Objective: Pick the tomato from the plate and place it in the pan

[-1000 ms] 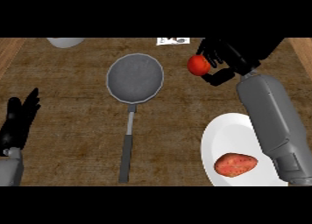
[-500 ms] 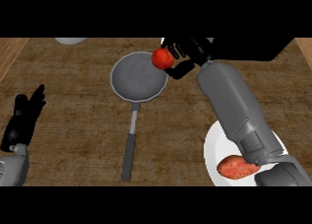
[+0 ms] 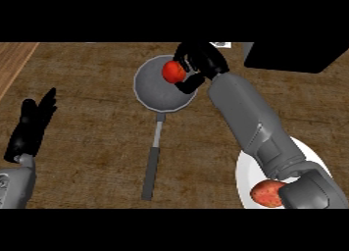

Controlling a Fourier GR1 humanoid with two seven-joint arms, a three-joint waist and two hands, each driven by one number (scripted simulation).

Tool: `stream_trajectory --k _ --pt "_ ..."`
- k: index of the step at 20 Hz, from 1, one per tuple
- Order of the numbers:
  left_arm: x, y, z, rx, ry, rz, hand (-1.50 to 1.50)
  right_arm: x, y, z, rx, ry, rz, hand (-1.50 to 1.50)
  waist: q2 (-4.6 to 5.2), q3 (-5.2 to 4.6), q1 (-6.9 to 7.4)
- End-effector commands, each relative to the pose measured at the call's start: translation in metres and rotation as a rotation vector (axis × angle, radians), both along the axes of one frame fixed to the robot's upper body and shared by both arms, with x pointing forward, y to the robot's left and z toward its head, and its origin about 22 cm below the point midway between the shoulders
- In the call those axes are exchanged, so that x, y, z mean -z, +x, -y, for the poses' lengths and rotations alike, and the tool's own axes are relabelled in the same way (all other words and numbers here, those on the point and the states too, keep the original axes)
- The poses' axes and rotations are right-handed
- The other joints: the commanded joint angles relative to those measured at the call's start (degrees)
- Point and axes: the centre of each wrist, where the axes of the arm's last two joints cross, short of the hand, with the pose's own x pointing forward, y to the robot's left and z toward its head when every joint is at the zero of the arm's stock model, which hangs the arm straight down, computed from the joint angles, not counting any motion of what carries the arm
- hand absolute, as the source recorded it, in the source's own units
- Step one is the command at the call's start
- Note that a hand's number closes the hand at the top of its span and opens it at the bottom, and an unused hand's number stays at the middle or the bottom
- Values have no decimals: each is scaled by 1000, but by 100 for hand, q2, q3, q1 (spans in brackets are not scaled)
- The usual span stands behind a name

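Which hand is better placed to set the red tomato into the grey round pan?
Right. The black right hand holds the red tomato over the grey round pan; the left hand rests open near the left edge.

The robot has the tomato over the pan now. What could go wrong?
The right hand holds the tomato above the pan, toward its right side, so if let go there it might bounce or roll out. The forearm also reaches over the plate with the reddish-brown food, and pulling back low could nudge it.

One tomato [image 3: 173, 72], one pan [image 3: 157, 93], one plate [image 3: 244, 171], one potato [image 3: 265, 193].
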Motion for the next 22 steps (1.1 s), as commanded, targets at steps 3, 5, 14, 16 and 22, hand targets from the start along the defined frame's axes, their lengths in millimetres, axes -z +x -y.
stream_trajectory --k 3,5,14,16,22 --pt "1 10 14 63 -7 17 0 22 -5 2 4 -17 -60 150 100 -3 319" --pt "1 13 16 84 -8 19 0 37 -10 9 20 21 -86 150 132 -2 456" --pt "-10 27 39 120 -1 38 0 46 -12 11 14 141 -224 -150 181 10 688" --pt "-12 27 39 147 2 39 0 53 -15 14 21 170 -210 -150 193 15 836" --pt "-10 31 40 144 -1 22 0 47 -12 14 20 357 -169 -150 187 22 739"
